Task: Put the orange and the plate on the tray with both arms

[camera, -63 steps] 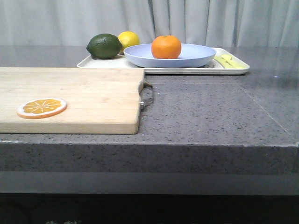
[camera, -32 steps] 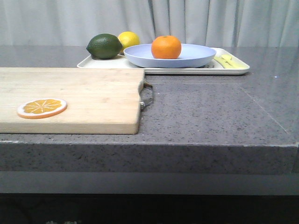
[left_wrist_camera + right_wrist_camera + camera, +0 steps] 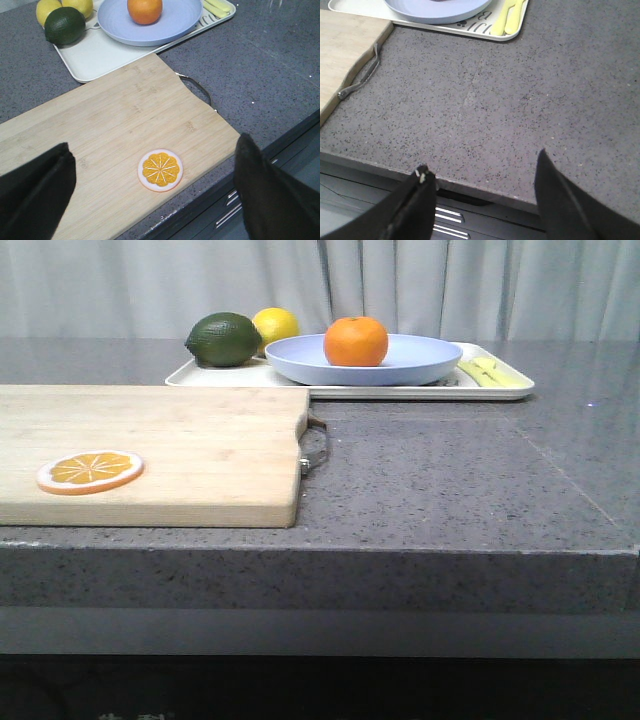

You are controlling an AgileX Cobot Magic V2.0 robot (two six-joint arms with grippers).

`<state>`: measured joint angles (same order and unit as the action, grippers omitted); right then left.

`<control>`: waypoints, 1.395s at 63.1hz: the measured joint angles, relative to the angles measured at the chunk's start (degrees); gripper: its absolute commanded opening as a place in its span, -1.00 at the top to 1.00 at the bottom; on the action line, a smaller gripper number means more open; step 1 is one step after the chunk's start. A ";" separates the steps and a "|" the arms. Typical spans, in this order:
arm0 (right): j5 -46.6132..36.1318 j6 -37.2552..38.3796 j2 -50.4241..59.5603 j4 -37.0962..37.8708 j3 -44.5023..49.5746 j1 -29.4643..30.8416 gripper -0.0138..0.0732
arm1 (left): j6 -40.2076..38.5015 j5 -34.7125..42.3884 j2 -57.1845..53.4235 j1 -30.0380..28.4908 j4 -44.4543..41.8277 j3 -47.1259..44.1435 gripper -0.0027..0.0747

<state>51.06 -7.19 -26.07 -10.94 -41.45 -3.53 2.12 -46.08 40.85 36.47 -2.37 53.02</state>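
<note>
The orange (image 3: 356, 341) is sitting in the plate (image 3: 405, 363), which is resting on the tray (image 3: 345, 388) at the far side of the surface (image 3: 450, 480). Left hand (image 3: 155, 195) and right hand (image 3: 485, 200) are both hanging with fingers apart, gripping nothing, at the near edge.

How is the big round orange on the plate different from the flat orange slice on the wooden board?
The whole round orange is a ball sitting in the lavender-blue plate on the off-white tray. The flat orange slice is a thin disc with a white rim and segment lines, lying on the pale wooden cutting board. Both are orange.
</note>
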 measured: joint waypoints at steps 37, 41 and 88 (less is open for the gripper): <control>-6.87 0.00 0.37 0.00 0.99 0.00 0.63 | 0.00 0.00 0.00 0.00 0.00 0.00 0.60; -6.87 0.00 0.37 0.00 0.99 0.00 0.75 | 0.00 0.00 0.00 0.00 0.00 0.00 0.77; -6.87 0.00 0.37 0.00 1.02 0.00 0.84 | 0.00 6.07 -8.47 -7.31 0.89 -7.85 0.98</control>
<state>44.19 -7.19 -25.70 -10.94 -40.42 -3.53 2.12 -40.01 32.39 29.16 -1.49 45.17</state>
